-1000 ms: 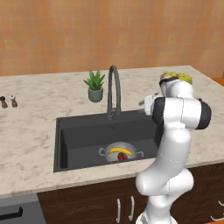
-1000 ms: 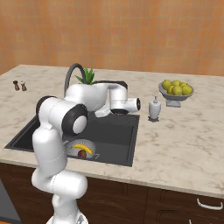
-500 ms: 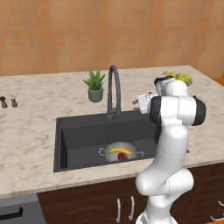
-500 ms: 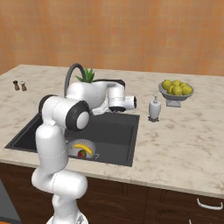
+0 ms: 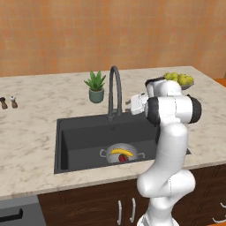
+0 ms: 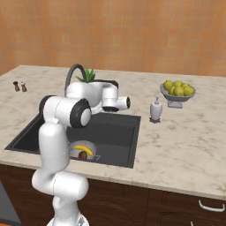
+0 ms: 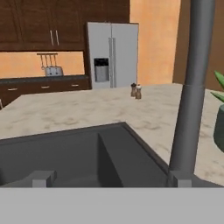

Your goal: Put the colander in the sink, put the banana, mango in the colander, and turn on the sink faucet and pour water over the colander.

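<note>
The silvery colander [image 5: 121, 154] [image 6: 84, 150] sits in the dark sink [image 5: 62, 145] [image 6: 121, 132], near its front. Inside it lie the yellow banana [image 5: 121, 152] [image 6: 84, 149] and the red mango [image 5: 123, 158] [image 6: 82, 155]. The tall gooseneck faucet [image 5: 114, 90] [image 6: 73, 76] [image 7: 189, 100] stands at the sink's back edge, and no water shows. My gripper [image 5: 133, 103] [image 7: 109, 179] hovers level with the faucet's lower stem, just right of it in the left base view. It is open and holds nothing. In the hand view the stem rises right above one of the fingertips [image 7: 179, 178].
A potted plant [image 5: 96, 87] [image 7: 218, 127] stands behind the faucet. A footed bowl of yellow-green fruits [image 5: 180, 80] [image 6: 177, 90] and a soap dispenser [image 6: 155, 109] are on the counter to the right. Salt and pepper shakers [image 5: 8, 102] [image 6: 20, 86] [image 7: 136, 91] stand far left.
My hand has crept a little leftward, closer to the faucet stem. The jaws have stayed wide apart, and the colander and its fruit have not moved.
</note>
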